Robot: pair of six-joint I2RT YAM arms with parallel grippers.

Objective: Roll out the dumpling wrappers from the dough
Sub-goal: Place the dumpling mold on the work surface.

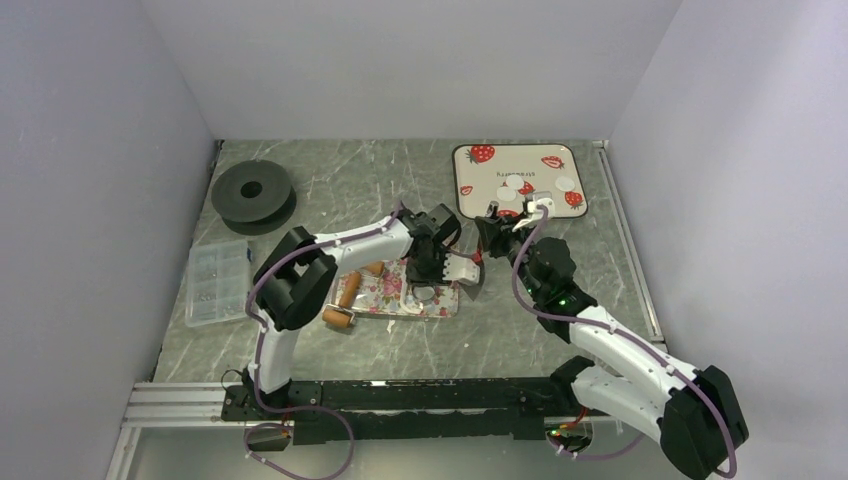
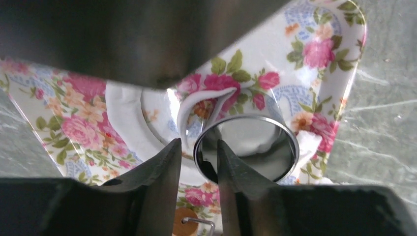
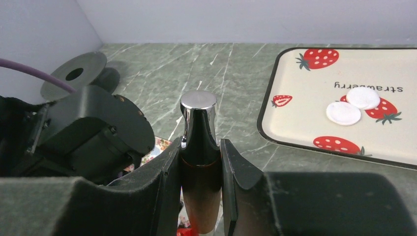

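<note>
The left arm (image 1: 340,245) and right arm (image 1: 610,335) bend inward toward each other, the left gripper (image 2: 199,145) pointing down with jaws slightly parted, the right gripper (image 3: 200,147) clamped on a metal handle (image 3: 198,115).

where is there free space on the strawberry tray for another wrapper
Bare: left strip of the strawberry tray, and its far edge between the two corner strawberries. Crowded: mid-tray, where dumpling wrappers cluster, and the near edge by the right gripper.
</note>
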